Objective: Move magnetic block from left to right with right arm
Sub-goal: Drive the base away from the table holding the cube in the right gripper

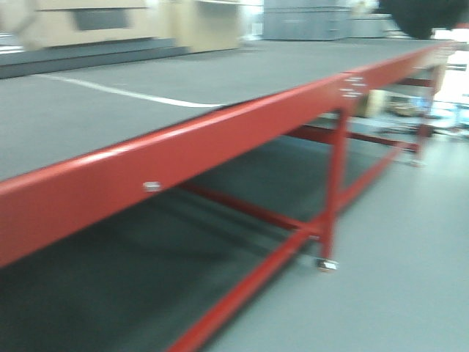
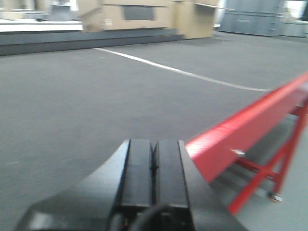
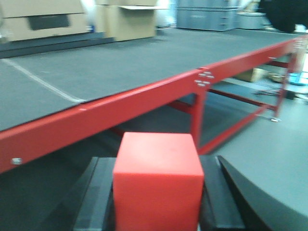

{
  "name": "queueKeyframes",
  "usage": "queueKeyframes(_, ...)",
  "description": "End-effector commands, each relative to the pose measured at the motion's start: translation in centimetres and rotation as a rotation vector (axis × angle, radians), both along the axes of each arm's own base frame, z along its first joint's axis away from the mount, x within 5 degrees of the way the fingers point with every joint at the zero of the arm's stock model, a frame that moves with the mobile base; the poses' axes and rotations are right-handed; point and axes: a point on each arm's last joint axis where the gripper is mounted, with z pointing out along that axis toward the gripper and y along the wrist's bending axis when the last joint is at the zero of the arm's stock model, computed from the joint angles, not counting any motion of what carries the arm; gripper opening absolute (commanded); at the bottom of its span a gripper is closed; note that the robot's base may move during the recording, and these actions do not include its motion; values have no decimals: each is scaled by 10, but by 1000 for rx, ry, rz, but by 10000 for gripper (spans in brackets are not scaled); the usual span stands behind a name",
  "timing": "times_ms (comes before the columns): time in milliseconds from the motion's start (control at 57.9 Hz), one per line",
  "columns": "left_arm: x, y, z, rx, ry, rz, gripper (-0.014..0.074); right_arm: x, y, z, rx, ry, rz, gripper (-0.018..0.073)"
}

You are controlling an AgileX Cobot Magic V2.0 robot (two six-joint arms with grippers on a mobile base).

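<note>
Red block (image 3: 156, 185) — inside right end effector (image 3: 157, 161)

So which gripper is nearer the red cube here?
Right. The red cube sits inside the right gripper, held there. The left gripper is shut over the grey tabletop, with no cube in its view.

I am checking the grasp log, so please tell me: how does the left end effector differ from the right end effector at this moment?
The left end effector is shut and empty, with its fingers pressed together; the right end effector is shut on the red block. The left one looks across the grey tabletop; the right one faces the table's red rail from outside. Both have black fingers.
</note>
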Motion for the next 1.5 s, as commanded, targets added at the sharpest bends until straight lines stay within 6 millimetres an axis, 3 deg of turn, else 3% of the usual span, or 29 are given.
queueKeyframes(0, -1, 0, 5, -10, -85, 5, -126, -1, 0, 17, 3, -104, -4, 329)
queueKeyframes(1486, -1, 0, 5, -10, -85, 5, -126, -1, 0, 17, 3, -104, -4, 329)
